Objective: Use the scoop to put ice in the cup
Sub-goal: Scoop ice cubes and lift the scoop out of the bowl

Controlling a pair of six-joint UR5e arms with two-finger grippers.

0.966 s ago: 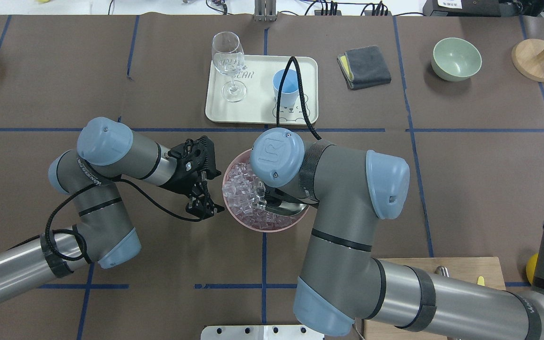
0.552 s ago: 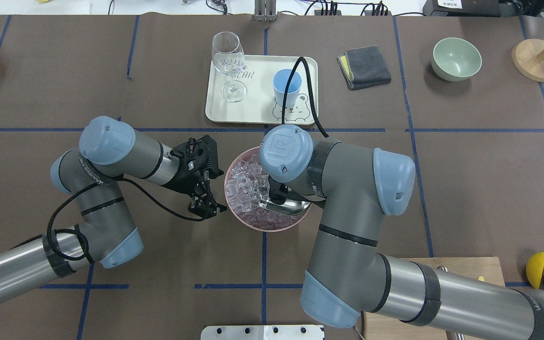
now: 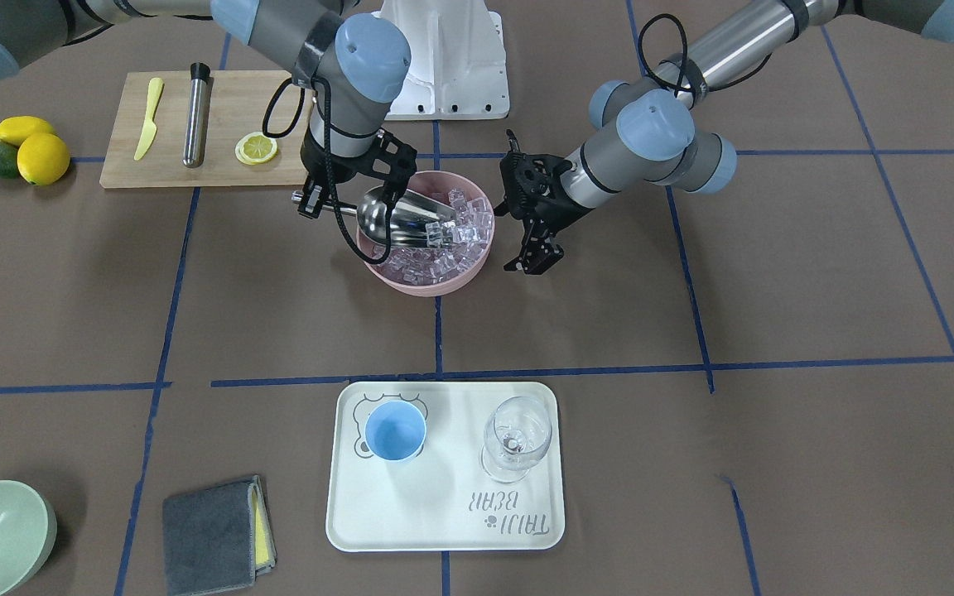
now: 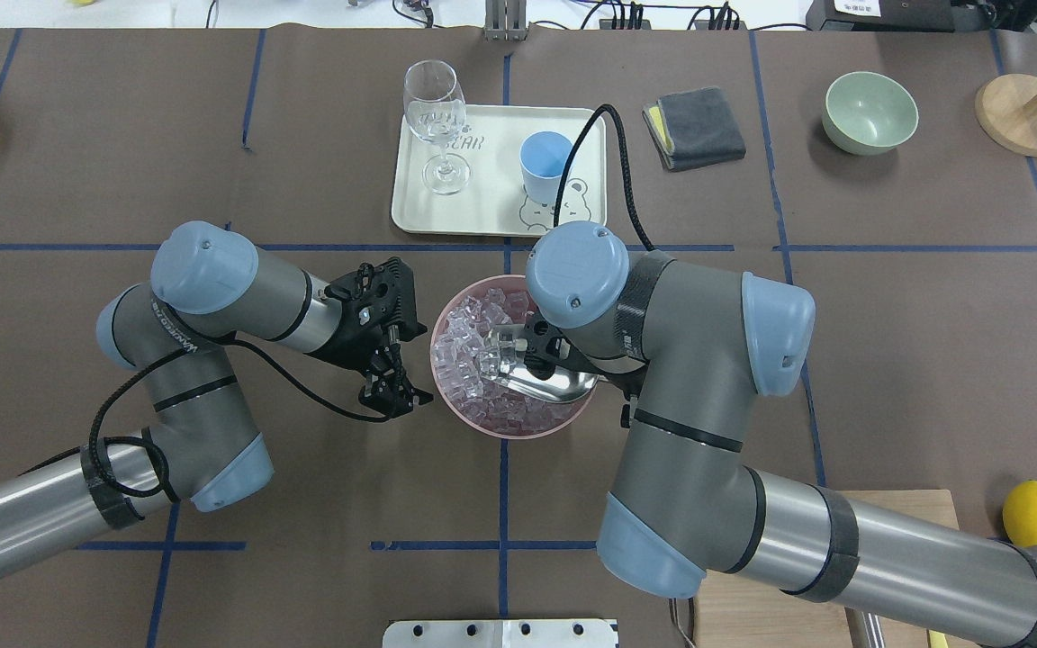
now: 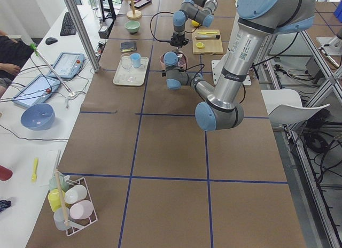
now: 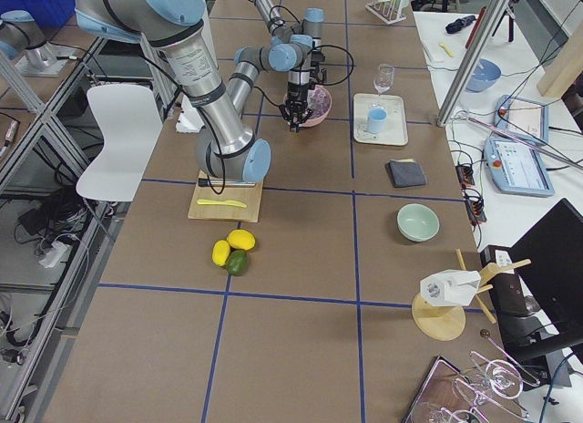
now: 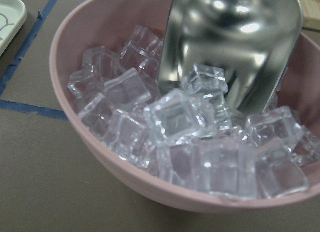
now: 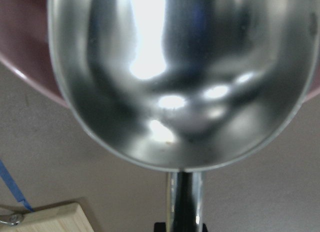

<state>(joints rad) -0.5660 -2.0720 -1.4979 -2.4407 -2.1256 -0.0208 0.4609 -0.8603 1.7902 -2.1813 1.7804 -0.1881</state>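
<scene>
The steel scoop (image 3: 398,217) lies tilted in the pink bowl (image 3: 423,285), its mouth against the ice (image 3: 444,257), with a few cubes at the mouth (image 7: 205,79). My right gripper (image 3: 330,203) is shut on the scoop's rod handle at the bowl's rim; in the overhead view my wrist hides it, and only the scoop (image 4: 554,382) and the ice (image 4: 473,360) show. My left gripper (image 4: 392,398) is open and empty, just beside the bowl's other side. The light-blue cup (image 4: 545,162) stands empty on the cream tray (image 4: 482,211), beyond the bowl.
A clear wine glass (image 4: 435,108) stands on the tray beside the cup. A grey cloth (image 4: 694,126) and a pale green bowl (image 4: 870,112) lie further right. A cutting board (image 3: 220,157) with a yellow knife, a steel cylinder and a lemon slice is near my right arm.
My right gripper has come down a little, the scoop staying in about the same place in the bowl. The left arm has barely moved.
</scene>
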